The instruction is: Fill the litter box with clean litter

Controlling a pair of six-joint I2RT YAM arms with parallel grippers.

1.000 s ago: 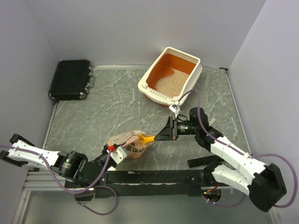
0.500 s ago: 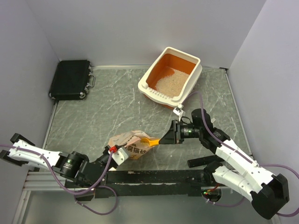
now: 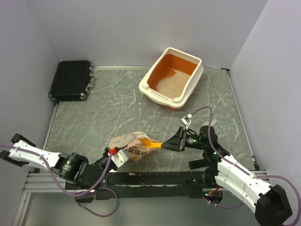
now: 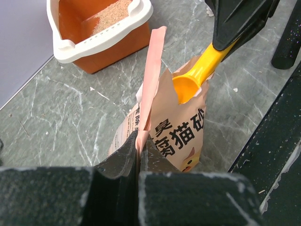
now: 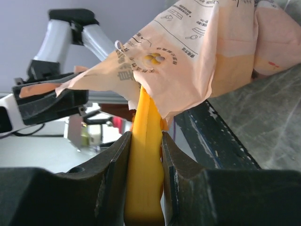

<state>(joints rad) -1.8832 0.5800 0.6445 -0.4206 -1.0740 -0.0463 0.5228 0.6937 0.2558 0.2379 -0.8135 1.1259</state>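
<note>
Overhead, litter box (image 3: 151, 79): it sits at the far side of the table (image 3: 108, 108), just right of centre, slotted rim towards the arms, with a partial layer of clean litter (image 3: 169, 82) on its orange floor.
Overhead, bag (image 3: 126, 143): it stands at the near edge, well apart from the box, with a black case (image 3: 70, 80) in the far left corner.
Overhead, open room: bare marbled surface lies between bag and box. The side walls and the rail in front hem the arms in.
Left wrist, left gripper (image 4: 138, 146): its jaws are pinched tight on the bag's pink top flap, holding the mouth up.
Left wrist, scoop (image 4: 190, 84): the yellow-orange bowl rests at the bag's torn mouth, with the right gripper (image 4: 221, 44) behind it.
Left wrist, handling: the bag looks like thin, soft film, likely to sag or fold if the flap is let go.
Right wrist, right gripper: its jaws are clamped partway closed on the scoop's handle, with the bag's torn edge draped over the shaft.
Right wrist, grip point: the stiff handle probably suits a firm hold, though smooth plastic may twist.
Left wrist, litter: loose and light, it would spill from a tilted bowl, so the scoop should travel level.
Left wrist, edge to mind: the box's raised near rim must be cleared.
</note>
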